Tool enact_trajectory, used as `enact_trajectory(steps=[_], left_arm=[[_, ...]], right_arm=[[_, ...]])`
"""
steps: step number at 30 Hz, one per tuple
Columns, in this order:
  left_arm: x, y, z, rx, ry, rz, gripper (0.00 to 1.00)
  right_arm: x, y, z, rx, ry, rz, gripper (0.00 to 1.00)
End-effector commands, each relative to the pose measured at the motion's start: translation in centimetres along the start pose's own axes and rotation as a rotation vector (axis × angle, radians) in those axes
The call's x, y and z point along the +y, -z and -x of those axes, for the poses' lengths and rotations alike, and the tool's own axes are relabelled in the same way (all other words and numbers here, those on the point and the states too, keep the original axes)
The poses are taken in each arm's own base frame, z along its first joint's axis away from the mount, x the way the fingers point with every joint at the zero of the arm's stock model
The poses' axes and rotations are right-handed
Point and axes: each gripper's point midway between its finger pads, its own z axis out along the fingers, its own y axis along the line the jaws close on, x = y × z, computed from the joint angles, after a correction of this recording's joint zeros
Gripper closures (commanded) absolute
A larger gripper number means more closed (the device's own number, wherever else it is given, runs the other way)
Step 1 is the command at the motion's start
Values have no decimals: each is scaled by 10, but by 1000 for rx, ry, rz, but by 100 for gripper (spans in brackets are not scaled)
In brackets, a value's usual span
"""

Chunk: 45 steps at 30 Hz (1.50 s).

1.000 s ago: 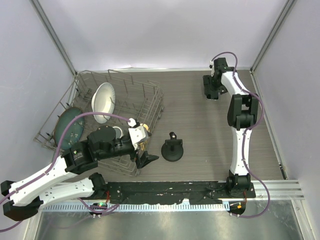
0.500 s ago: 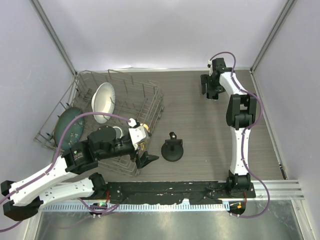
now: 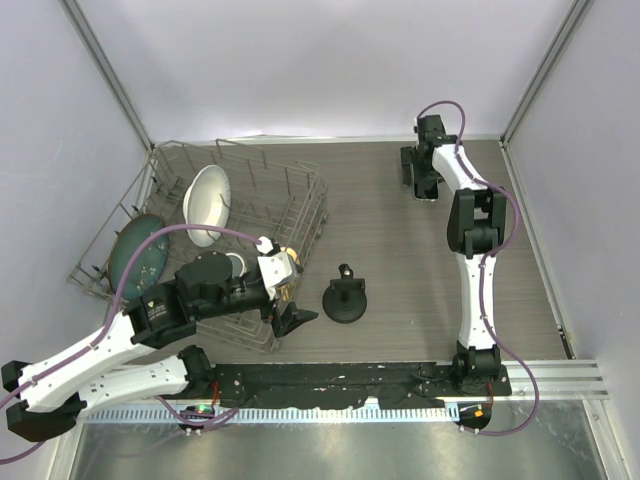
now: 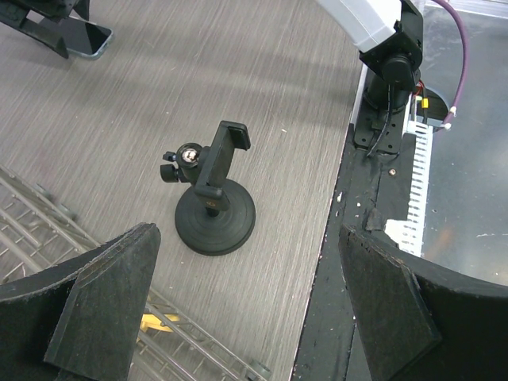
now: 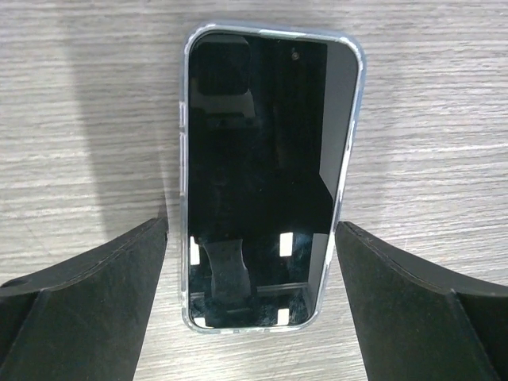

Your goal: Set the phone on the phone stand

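The wood-grain desk (image 3: 400, 260) carries a wire dish rack (image 3: 305, 190) on its left side. At the rack's near corner the left tool (image 4: 250, 294) hovers spread wide, just beside the upright phone stand (image 4: 214, 214). Well apart, at the back right, the right tool (image 5: 254, 302) is spread around the phone (image 5: 266, 175), which lies flat on the desk with a gap on either side.

top: high at the 6 o'clock edge, looks down on whole table (image 3: 400, 250) | left wrist: near, tilted at phone stand (image 4: 214, 218), phone (image 4: 86, 38) at 11 o'clock | right wrist: close above phone | shared: phone in both wrist views
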Motion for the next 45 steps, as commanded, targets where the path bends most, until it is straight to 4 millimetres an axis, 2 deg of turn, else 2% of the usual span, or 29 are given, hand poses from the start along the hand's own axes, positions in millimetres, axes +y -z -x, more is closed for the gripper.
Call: enact_trajectory(steps=[1,11,21,27,29,33,39,44,45], left_arm=[[0,-3,10,-41,2,-6,0],[1,-3,10,-39,0,0,0],[1,-4,9,-36,0,-1,0],[1,-5,9,-34,1,-3,0],[0,-6,9,-32,4,-8,0],[-2,-8,9,-29,6,-20,0],[-2,-10,8,-24,10,-22,0],[-2,-11,7,-18,11,-23,0],[-2,-11,7,-18,11,-21,0]], right_arm=[[-11,-2,20,-61,-25,-60,7],[-3,-14,24,-69,-45,49,5],[-11,-21,21,-55,-84,57,4],[-11,-24,-7,53,-76,61,7],[-11,-22,-22,120,-70,63,9],[9,-18,-52,268,-136,173,9],[6,-17,-71,341,-138,144,10],[6,-21,-73,346,-138,141,10],[0,-23,-71,337,-133,105,11]])
